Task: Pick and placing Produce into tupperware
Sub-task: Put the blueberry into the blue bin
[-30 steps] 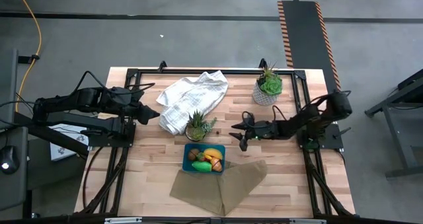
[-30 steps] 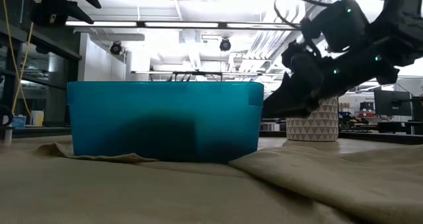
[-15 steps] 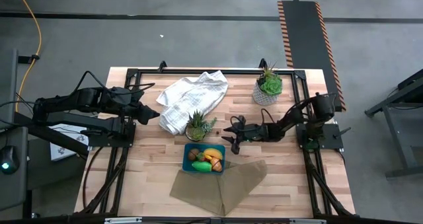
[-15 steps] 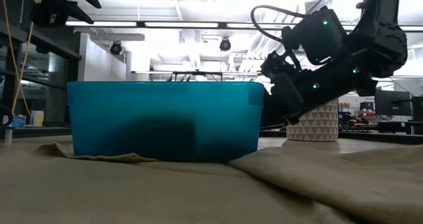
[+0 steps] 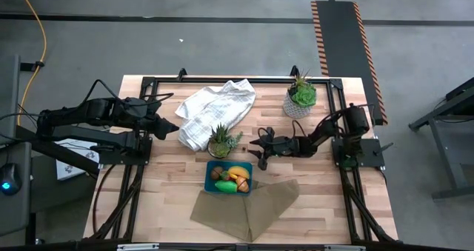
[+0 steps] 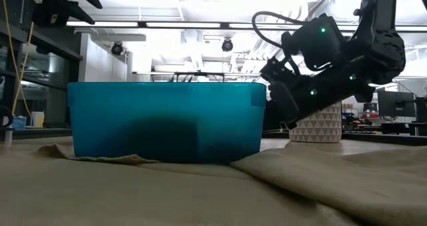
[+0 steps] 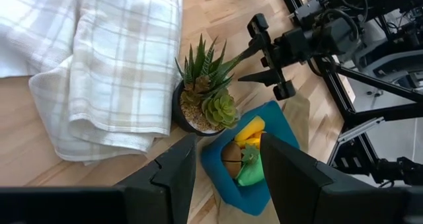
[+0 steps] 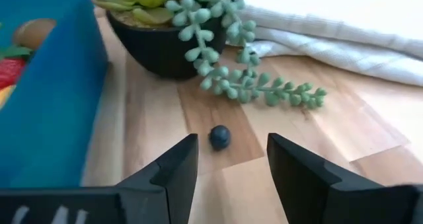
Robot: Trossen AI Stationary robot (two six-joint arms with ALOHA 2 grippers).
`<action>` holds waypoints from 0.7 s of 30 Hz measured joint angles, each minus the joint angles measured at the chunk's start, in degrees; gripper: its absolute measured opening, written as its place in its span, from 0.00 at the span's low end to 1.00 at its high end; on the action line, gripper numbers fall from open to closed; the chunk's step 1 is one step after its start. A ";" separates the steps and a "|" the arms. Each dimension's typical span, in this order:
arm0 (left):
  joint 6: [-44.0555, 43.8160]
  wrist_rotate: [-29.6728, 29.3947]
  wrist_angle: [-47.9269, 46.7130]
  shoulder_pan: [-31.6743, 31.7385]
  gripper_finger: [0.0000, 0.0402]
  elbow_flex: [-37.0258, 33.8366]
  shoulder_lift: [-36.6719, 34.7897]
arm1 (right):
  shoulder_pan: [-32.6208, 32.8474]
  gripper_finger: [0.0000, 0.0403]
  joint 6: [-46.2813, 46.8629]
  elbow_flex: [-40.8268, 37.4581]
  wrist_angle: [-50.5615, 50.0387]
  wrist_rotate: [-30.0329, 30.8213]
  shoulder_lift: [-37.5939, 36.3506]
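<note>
1. We see the right gripper (image 5: 261, 145) low over the table, just right of the small potted plant (image 5: 221, 141), fingers apart with nothing between them.
2. A dark berry (image 8: 220, 136) lies on the wood ahead of those fingers, near the plant's trailing stem (image 8: 264, 90) and just beside the blue container (image 5: 229, 178).
3. The container already holds a banana (image 5: 238, 172), a kiwi (image 5: 215, 174) and a green pepper (image 5: 228, 186).
4. The left gripper (image 5: 172, 127) waits at the far left by the white towel (image 5: 215, 109), fingers partly apart, empty.
5. Risks, as we judge: the berry is small and round, so closing off-centre could make it roll away; the fingers could snag the stem or bump the container wall.
</note>
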 joint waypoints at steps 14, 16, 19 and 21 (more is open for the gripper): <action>0.01 -0.72 0.00 0.00 0.39 0.00 0.01 | -2.20 0.43 -3.61 -0.02 1.12 -4.14 0.00; 0.01 -0.73 0.00 0.00 0.39 0.00 -0.01 | -2.37 0.43 -4.13 -0.02 1.09 -4.99 0.00; 0.01 -0.74 0.00 0.00 0.39 0.00 0.01 | -2.94 0.43 -4.81 -0.02 0.88 -7.41 0.00; 0.01 -1.03 0.00 0.00 0.39 0.00 0.00 | -3.16 0.43 -5.76 -0.02 0.82 -8.00 0.00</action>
